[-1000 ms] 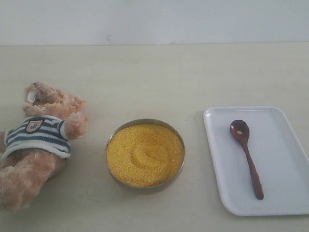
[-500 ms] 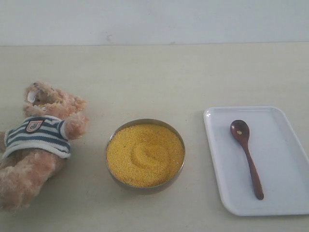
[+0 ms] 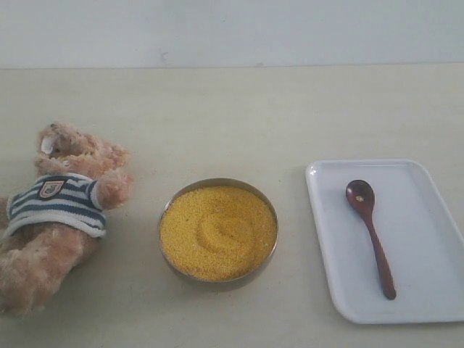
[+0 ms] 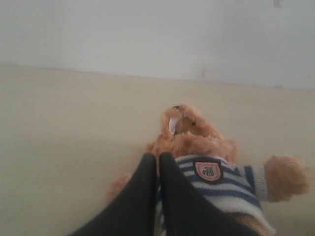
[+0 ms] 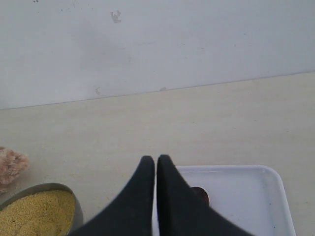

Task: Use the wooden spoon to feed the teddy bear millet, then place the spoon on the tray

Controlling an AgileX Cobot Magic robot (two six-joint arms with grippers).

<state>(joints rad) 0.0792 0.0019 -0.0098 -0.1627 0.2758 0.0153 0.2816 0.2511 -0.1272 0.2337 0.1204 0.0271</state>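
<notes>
The teddy bear (image 3: 61, 210) lies on its back at the left of the table, striped shirt and badge facing up. The millet (image 3: 217, 232) fills a metal bowl (image 3: 217, 281) in the middle. On the white tray (image 3: 420, 239) at the right lies the wooden spoon (image 3: 370, 233), a few grains in its bowl. Neither gripper shows in the exterior view. My left gripper (image 4: 157, 157) hangs shut and empty above the teddy bear (image 4: 216, 172). Shut and empty too, my right gripper (image 5: 156, 160) hovers over the tray (image 5: 246, 196), and one finger hides most of the spoon (image 5: 202, 194).
A pale wall (image 3: 232, 32) borders the table's far edge. The bowl's rim (image 5: 74, 196) and some millet (image 5: 39, 214) show in the right wrist view, with a bit of the bear's fur (image 5: 10, 167) beside them.
</notes>
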